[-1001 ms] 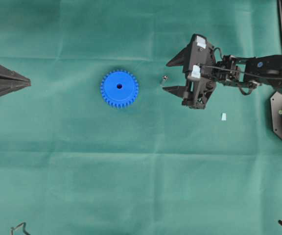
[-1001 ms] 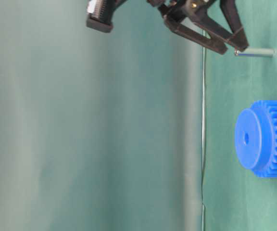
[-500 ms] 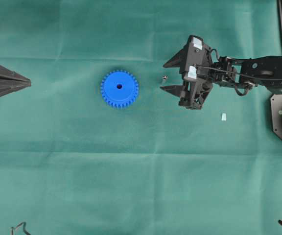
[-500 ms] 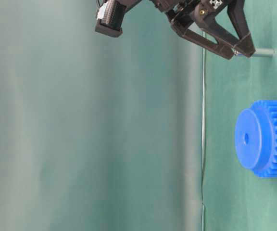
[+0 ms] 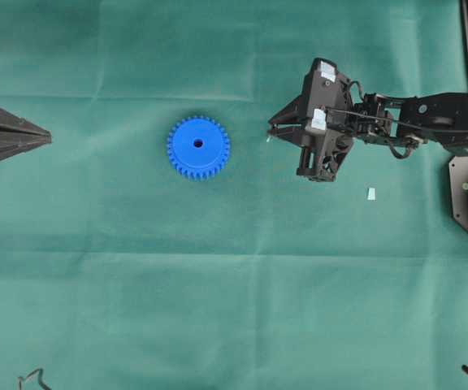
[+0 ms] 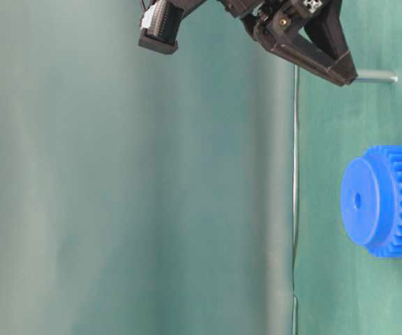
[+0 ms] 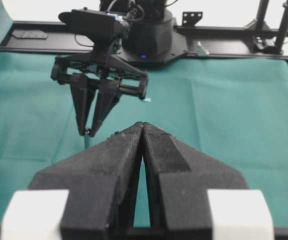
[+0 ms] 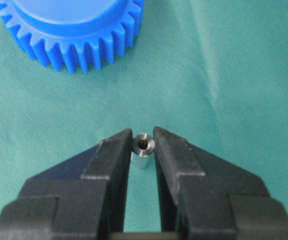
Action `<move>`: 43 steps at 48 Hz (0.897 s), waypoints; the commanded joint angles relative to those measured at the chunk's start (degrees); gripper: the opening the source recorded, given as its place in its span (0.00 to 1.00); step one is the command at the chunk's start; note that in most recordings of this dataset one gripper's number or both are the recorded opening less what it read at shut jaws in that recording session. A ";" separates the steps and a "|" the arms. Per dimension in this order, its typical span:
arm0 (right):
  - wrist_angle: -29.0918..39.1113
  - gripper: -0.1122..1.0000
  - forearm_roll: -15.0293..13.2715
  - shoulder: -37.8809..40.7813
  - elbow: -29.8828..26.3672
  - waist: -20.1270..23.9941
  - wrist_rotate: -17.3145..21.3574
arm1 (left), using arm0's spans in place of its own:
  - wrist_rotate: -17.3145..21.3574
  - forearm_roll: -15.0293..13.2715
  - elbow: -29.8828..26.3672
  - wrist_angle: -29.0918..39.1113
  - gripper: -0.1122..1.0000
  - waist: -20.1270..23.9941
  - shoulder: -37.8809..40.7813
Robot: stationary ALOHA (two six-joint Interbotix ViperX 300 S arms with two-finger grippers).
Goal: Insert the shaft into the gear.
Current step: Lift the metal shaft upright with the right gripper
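Two black grippers are sharing a green cloth (image 5: pixel 234 309) with very little else. No brand, label or readable writing is showing on anything, and nothing is acting as a container, apart from the gear's own small centre hole, which is standing bare.

The right gripper (image 8: pixel 143 145) is pinching the shaft (image 8: pixel 142 150) between its two fingertips; in the right wrist view the silvery pin is standing upright on the cloth with a finger pressing each side, its hollow top end facing up. Seen from table level, the shaft (image 6: pixel 377 77) is reaching from the cloth up to the closed tips. From overhead, the right gripper (image 5: pixel 271 130) is sitting well to the right of the gear (image 5: pixel 198 147).

That blue gear is lying flat on the cloth, hub upward, apart from both grippers. A pale scrap (image 5: pixel 371 193) is lying near the right arm.

At the left edge, the left gripper (image 5: pixel 47 138) is holding its fingers pressed together, gripping nothing.
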 commanded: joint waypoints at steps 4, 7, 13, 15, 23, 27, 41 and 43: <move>0.62 0.25 0.09 -0.79 -1.58 -0.09 0.00 | 0.09 0.18 -1.41 -0.26 0.10 0.09 0.26; 2.37 0.25 0.09 -1.58 -2.20 -0.09 0.00 | 0.09 0.18 -1.41 -0.26 0.10 0.09 0.18; 8.44 0.25 -0.09 -4.66 -4.48 -0.09 -0.26 | 0.09 0.18 -1.41 -0.26 0.10 0.09 0.09; 10.63 0.25 -0.18 -5.80 -5.36 0.00 -0.44 | 0.09 0.18 -1.41 -0.26 0.10 0.09 0.09; 18.72 0.25 -0.44 -10.99 -8.70 0.00 -0.53 | 0.09 0.18 -1.41 0.18 0.10 0.09 0.09; 21.27 0.25 -0.44 -13.01 -9.76 0.00 -0.53 | 0.00 0.18 -1.49 0.35 0.10 0.09 0.00; 24.43 0.25 -0.44 -16.52 -10.72 0.18 -0.62 | 0.00 0.18 -1.49 0.44 0.10 0.09 0.00; 24.52 0.25 -0.44 -16.44 -10.72 0.26 -0.53 | -0.09 0.18 -1.49 0.44 0.10 0.09 0.00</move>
